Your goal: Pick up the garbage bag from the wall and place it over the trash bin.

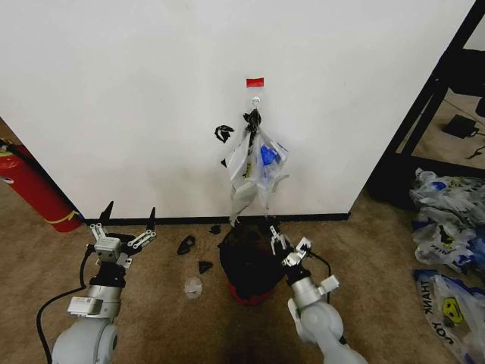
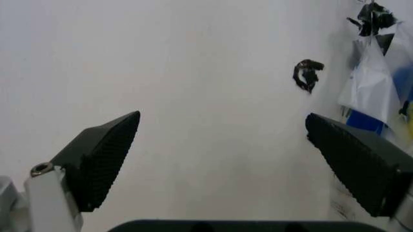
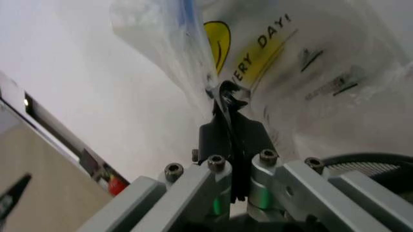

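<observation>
The right tool (image 3: 227,104) is clamped on the garbage bag's (image 1: 256,171) lower edge, hiding its pads; left tool (image 1: 127,218) gapes.

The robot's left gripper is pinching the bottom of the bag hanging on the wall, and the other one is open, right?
Not quite: it is the right gripper whose fingers are shut on the bottom of the garbage bag hanging on the wall, as the right wrist view shows. The left gripper is the open one, holding nothing.
</observation>
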{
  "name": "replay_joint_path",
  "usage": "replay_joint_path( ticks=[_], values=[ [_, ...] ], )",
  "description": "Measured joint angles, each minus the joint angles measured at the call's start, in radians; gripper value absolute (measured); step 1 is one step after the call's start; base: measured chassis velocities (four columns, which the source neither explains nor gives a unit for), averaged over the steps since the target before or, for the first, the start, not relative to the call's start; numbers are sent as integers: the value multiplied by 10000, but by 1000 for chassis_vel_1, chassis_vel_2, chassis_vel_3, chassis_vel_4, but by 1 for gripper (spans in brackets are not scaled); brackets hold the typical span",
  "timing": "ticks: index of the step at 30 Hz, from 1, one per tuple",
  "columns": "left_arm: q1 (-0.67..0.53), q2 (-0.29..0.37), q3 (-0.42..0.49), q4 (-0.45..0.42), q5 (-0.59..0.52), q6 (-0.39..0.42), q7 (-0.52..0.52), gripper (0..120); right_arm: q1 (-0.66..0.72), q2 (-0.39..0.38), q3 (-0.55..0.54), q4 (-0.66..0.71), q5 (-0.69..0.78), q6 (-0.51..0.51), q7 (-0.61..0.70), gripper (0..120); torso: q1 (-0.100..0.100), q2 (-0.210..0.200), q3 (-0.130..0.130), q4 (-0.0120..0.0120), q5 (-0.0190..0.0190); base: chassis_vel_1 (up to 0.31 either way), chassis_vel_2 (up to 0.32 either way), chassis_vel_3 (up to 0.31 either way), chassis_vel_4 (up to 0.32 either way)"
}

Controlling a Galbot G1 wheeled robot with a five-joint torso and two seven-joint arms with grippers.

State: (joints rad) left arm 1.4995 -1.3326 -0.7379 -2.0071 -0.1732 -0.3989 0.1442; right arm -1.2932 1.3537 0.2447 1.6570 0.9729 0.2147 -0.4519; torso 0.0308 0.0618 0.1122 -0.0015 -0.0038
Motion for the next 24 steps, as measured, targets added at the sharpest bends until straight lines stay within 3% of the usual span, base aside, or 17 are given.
replay_joint_path(
  ticks=[12, 24],
  values=[
    [12, 125, -76, -55, -201, 6, 2, 100, -571, -478, 121, -185, -627, 509, -336, 0, 0, 0, 1, 1, 1, 0, 0, 0, 0],
    [30, 187, -52, -213, -263, 5, -3, 100, 122, -552, 351, 162, -611, 904, -147, 0, 1, 0, 1, 2, 0, 0, 0, 0, 0]
  ],
)
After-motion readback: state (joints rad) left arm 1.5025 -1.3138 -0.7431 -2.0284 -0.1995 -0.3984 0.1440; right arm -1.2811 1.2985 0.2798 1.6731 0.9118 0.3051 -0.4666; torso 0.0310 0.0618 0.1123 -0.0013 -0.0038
